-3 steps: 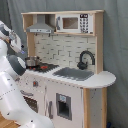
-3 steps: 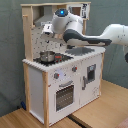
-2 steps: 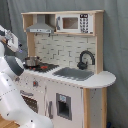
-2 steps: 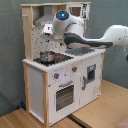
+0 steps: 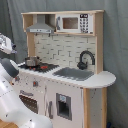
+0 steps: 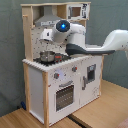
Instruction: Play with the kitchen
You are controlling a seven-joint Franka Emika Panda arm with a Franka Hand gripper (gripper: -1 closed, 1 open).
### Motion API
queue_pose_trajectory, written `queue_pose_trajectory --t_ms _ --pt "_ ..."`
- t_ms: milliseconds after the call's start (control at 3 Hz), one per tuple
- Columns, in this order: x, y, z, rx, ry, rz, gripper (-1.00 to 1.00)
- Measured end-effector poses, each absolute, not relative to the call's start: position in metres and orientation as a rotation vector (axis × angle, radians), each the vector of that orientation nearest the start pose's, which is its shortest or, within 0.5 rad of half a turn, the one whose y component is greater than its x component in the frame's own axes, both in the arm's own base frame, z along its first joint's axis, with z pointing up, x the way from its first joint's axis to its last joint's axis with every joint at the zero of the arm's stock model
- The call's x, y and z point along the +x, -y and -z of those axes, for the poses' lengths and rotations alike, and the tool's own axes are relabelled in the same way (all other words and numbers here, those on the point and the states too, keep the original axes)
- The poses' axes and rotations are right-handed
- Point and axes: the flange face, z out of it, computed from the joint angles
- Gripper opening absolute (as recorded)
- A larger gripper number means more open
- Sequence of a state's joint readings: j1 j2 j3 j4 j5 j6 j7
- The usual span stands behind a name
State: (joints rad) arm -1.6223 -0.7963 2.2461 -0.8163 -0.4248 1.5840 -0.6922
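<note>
The kitchen [image 5: 65, 95] is a tall white and light-wood toy with a grey hood [image 5: 42, 26], a microwave [image 5: 74, 23], a black faucet [image 5: 86, 59] and a sink [image 5: 75, 74]. A small metal pot [image 5: 32, 61] stands on the stovetop [image 5: 44, 66]. In the second exterior view my white arm [image 6: 112, 42] reaches in from the right, and my gripper [image 6: 47, 36] hangs just above the pot [image 6: 46, 56] without visibly touching it. In the first exterior view the gripper [image 5: 6, 46] shows at the left edge.
Knobs [image 6: 56, 75] and the oven door [image 6: 64, 95] face the front of the kitchen [image 6: 37, 85]. It stands on a wooden table [image 6: 95, 112] before a grey curtain [image 5: 115, 50]. My arm's white base links [image 5: 10, 100] fill the first exterior view's lower left.
My wrist, with its blue light, has moved lower. The kitchen itself has not moved.
</note>
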Motion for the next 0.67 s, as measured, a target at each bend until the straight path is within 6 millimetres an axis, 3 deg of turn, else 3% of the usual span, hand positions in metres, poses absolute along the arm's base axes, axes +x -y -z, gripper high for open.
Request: queue_pose_trajectory --t_ms 333,667 --pt "0.372 -0.622 -0.586 1.433 -1.429 -0.308 1.00" --pt "0.341 -0.652 -0.557 1.309 -1.420 -0.305 1.00"
